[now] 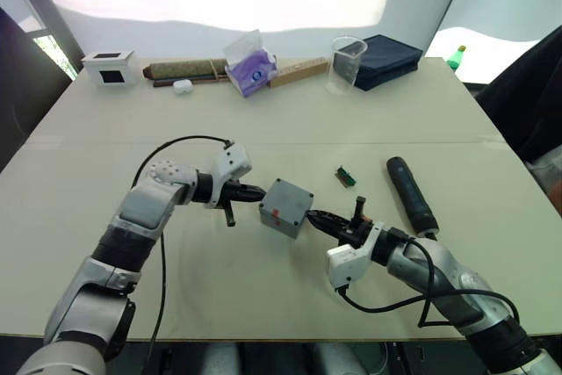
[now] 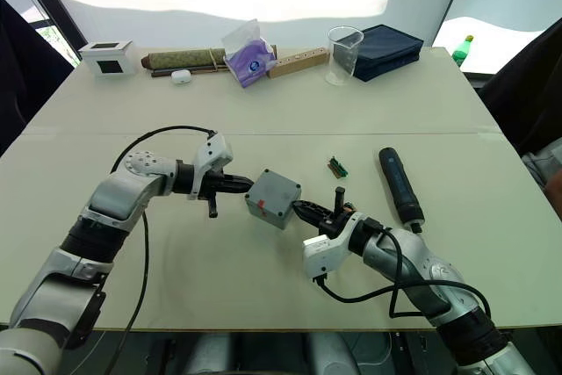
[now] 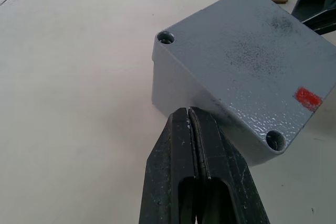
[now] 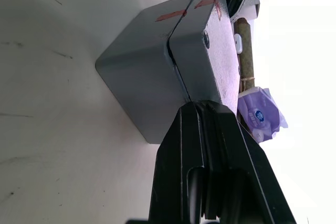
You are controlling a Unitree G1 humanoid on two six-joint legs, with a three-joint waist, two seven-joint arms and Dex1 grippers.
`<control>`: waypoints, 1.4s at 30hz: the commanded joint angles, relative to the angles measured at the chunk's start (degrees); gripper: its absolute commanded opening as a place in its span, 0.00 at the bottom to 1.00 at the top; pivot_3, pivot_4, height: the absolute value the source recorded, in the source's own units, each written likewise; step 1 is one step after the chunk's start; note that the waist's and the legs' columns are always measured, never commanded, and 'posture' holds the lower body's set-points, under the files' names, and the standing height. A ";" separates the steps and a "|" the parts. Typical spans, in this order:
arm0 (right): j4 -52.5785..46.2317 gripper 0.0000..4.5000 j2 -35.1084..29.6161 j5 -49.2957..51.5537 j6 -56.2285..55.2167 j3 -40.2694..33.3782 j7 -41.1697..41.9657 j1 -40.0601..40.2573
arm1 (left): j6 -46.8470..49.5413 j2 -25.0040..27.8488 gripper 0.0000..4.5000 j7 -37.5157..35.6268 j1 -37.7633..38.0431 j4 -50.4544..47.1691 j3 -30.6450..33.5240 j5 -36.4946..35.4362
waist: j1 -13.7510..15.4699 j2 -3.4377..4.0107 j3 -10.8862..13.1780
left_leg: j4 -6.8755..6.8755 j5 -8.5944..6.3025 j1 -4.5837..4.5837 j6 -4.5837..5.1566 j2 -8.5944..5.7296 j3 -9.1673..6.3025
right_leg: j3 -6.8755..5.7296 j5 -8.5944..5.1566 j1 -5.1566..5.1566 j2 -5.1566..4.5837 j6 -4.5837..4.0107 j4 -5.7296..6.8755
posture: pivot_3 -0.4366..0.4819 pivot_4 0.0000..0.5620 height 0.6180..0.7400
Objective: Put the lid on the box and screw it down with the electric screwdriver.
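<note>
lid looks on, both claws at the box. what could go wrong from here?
1. Left claw and right claw are shut and only press the box from opposite sides; uneven pushing could spin it or shift the unscrewed lid.
2. The screwdriver lies beside the right arm; reaching for it may knock the box.

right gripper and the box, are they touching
Touching: in the right wrist view, the shut tips of the right gripper press against the box at its seam, no gap visible.
</note>
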 commanded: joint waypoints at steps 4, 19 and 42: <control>-3.67 0.02 -0.07 1.31 -0.08 -2.02 -0.24 0.23 | -1.47 -0.75 0.00 -0.59 -0.27 -2.59 -1.11 -0.09 | 0.00 0.00 0.00 | 0.00 0.00 0.00 0.00 0.00 0.00 | 0.00 0.00 0.00 0.00 0.00 0.00 | 0.48 0.27 1.00; -2.73 0.02 -0.34 1.40 -0.28 -2.37 0.24 1.34 | -2.71 -0.38 0.00 -0.13 -1.91 -0.07 -0.28 0.84 | -0.01 0.00 0.00 | 0.00 0.00 0.00 0.00 0.00 0.00 | 0.00 0.00 0.00 0.00 0.00 0.00 | 0.48 0.27 1.00; -2.54 0.02 -0.36 1.38 0.17 -2.86 0.09 1.20 | -2.73 0.28 0.00 -1.14 -3.41 1.12 1.35 -0.29 | -0.06 0.00 0.00 | 0.00 0.00 0.00 0.00 0.00 0.00 | -0.01 0.00 0.00 0.00 0.00 0.02 | 0.48 0.27 1.00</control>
